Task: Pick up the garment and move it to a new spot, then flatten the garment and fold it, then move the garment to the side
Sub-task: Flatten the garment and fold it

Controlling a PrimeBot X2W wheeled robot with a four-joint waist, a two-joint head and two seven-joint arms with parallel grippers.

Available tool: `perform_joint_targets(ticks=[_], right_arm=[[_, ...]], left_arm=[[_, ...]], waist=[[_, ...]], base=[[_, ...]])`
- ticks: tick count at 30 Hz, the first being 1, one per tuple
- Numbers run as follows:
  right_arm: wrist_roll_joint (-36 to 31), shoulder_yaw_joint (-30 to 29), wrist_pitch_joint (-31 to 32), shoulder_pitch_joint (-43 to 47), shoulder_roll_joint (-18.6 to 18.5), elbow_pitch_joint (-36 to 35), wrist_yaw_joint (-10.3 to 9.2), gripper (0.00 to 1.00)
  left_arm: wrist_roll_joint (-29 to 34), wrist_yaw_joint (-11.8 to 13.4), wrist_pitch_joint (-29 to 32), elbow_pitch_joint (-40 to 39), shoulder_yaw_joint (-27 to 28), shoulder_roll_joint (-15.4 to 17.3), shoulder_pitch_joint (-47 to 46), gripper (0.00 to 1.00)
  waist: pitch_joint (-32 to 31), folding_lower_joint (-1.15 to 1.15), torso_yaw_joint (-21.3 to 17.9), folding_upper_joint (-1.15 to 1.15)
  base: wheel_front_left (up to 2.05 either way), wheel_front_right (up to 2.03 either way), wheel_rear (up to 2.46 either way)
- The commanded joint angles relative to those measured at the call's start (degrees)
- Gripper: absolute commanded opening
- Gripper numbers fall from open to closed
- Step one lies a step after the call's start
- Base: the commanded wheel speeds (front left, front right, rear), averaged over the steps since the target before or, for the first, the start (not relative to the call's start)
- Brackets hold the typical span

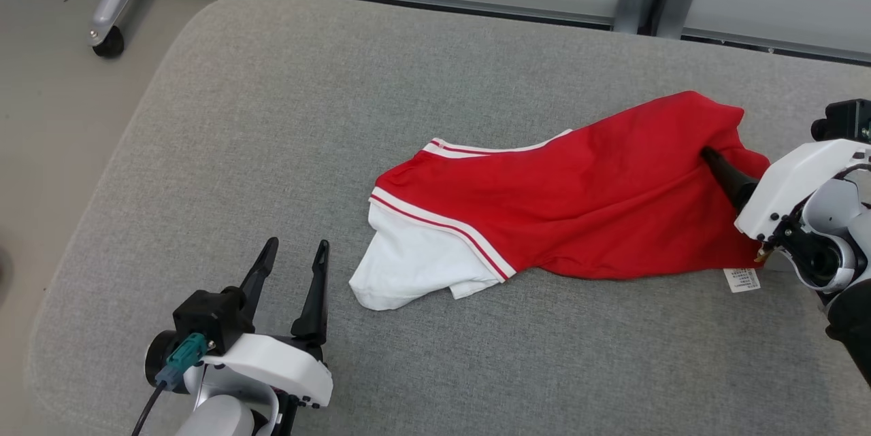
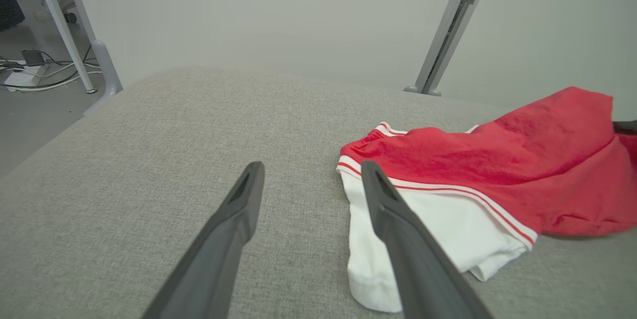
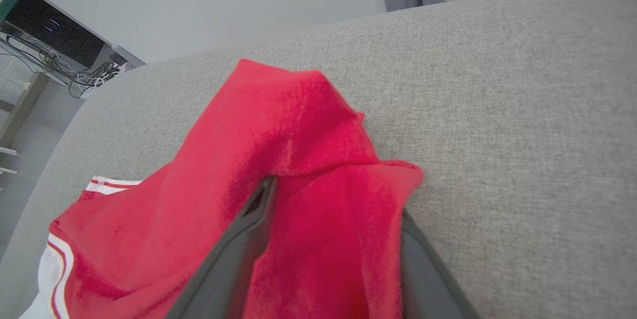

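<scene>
On the head view, the crumpled red-and-white jersey garment lies across the right half of the grey fabric-topped table. My right gripper is at its red end, and my left gripper is just short of the white hem.

Through the left wrist view, those jaws stand wide open and empty, clear of the cloth.

Through the right wrist view, the jaws are parted around a red fold, not pinching it. I'd let go of that fold, then draw back with the jaws open and empty, leaving the garment lying.

free room over cushion l of garment
</scene>
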Motion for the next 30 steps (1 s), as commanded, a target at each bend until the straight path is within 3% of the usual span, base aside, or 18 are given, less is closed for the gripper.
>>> perform_joint_targets(ticks=[1, 8, 14, 20, 30], right_arm=[[0.2, 0.4, -1.9, 0.2, -0.5, 0.1, 0.09, 1.0], [0.2, 1.8, -17.6, 4.1, -2.6, -6.5, 0.09, 1.0], [0.7, 2.1, -25.0, 9.0, -5.4, -11.1, 0.1, 1.0], [0.4, 0.4, -27.1, 16.5, -6.7, -13.8, 0.1, 1.0], [-1.6, 0.2, -27.5, 25.1, -2.6, -12.0, 0.1, 1.0]], left_arm=[[0.3, 0.0, -0.5, 0.3, 0.3, 0.3, -0.2, 1.0], [0.1, 0.4, -0.6, 0.2, 1.0, 1.1, 1.7, 1.0], [-0.3, 0.9, -0.7, -0.4, 1.8, 1.5, 3.1, 1.0], [-0.5, 1.2, -0.8, -0.9, 2.0, 1.6, 4.3, 1.0], [-0.6, 0.9, -0.9, -0.9, 1.8, 1.7, 4.5, 1.0]], waist=[[-1.4, 0.0, -1.0, 0.0], [-6.0, 0.0, -5.1, 0.0], [-8.1, 0.0, -8.3, 0.0], [-9.2, 0.0, -11.1, 0.0], [-9.5, 0.0, -11.3, 0.0]], base=[[0.0, 0.0, 0.0], [0.0, 0.0, 0.0], [0.0, 0.0, 0.0], [0.0, 0.0, 0.0], [0.0, 0.0, 0.0]])
